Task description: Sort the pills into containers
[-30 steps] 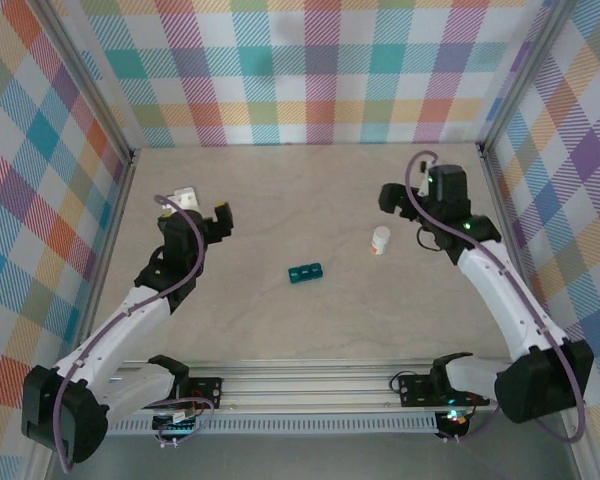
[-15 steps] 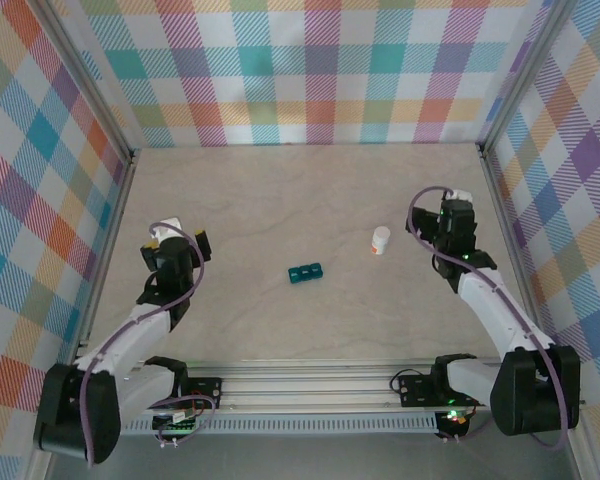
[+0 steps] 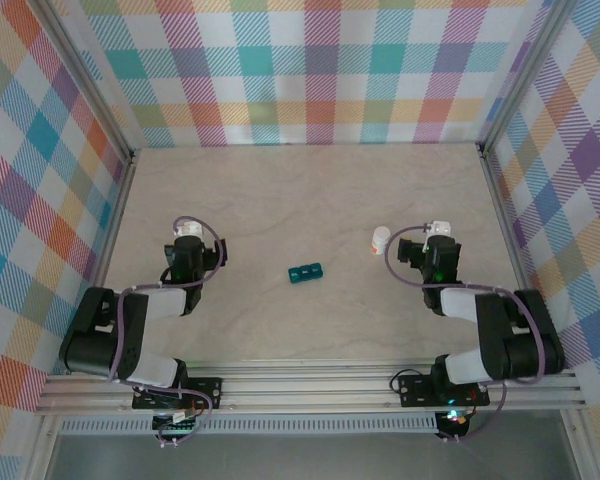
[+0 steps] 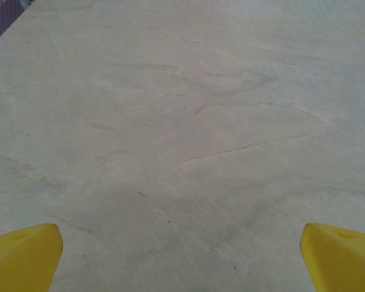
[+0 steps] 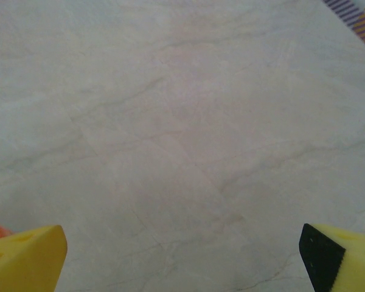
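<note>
Presently, both of my end effectors were released, empty and moving low over the tabletop [image 3: 280,200]. On the left end effector [image 4: 182,258] the yellow pads [image 4: 21,255] stood wide apart with bare surface between them. The right end effector [image 5: 182,258] was equally wide.

Location: the containers [image 3: 305,272] lay near the middle of the tabletop, between my two arms and well apart from both. The white bottle [image 3: 380,240] stood upright, to the right of the strip and near my right end effector.

Orientation: the strip lay flat. Its long axis ran roughly left to right across my front, slightly skewed, with the right end a little farther from my bases. I could not tell whether its compartments were open, and I could make out no loose pills.

Hazards, as I judged them:
- The bottle sat close beside my right wrist, so a careless swing could have toppled it.
- The strip looked light, so a finger brushing it could have pushed it askew.
- An approach squared to the tabletop edge could have missed a compartment because of the skew.
</note>
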